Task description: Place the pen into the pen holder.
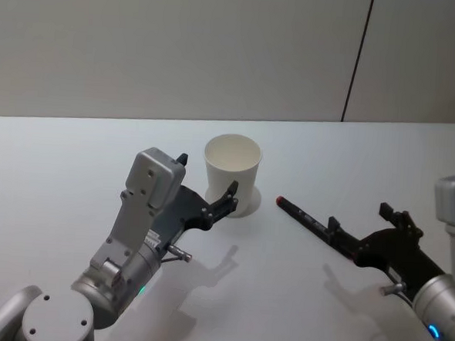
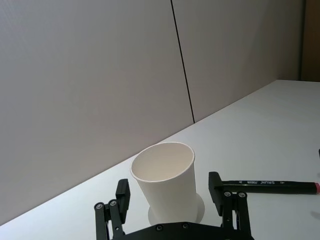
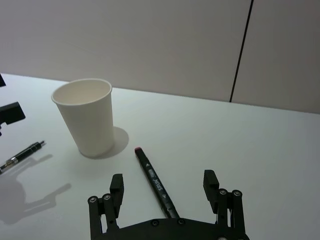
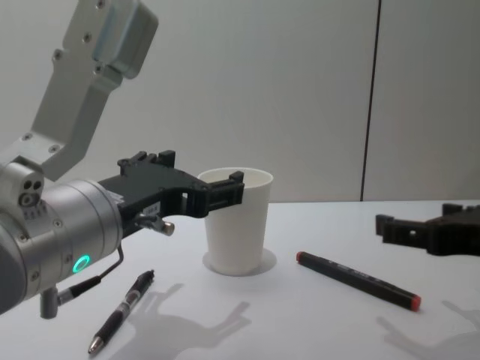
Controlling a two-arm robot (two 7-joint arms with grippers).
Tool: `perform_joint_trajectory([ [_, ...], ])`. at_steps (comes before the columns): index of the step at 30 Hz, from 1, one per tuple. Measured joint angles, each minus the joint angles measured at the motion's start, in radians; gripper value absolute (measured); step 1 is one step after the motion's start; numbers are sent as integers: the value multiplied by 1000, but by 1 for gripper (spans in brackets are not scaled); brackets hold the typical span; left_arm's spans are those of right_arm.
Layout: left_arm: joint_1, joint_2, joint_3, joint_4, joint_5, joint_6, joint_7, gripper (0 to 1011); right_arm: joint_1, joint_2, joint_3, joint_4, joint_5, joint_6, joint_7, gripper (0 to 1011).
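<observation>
Pale tabletop [image 1: 58, 168]: marker pen [image 1: 302, 215] beside pen holder [image 1: 232, 175]

Head looks down, chest sideways, wrists close, all seemingly sharing the pen holder [image 1: 232, 175].

A plain white table [image 1: 58, 168] is seen across the whole near ground, its far edge met by a wall [image 1: 181, 44] of smooth pale grey panels. One dark vertical seam [image 1: 358, 59] is noted right of centre. Even, diffuse lighting is recorded; soft shadows are cast on the tabletop.
</observation>
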Motion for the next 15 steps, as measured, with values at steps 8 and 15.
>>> perform_joint_trajectory([
  [8,0,0,0,0,0,0,0,1004,74,-12,4,60,-17,103,80,1002],
  [15,0,0,0,0,0,0,0,1004,148,-22,8,131,-36,168,163,1001],
])
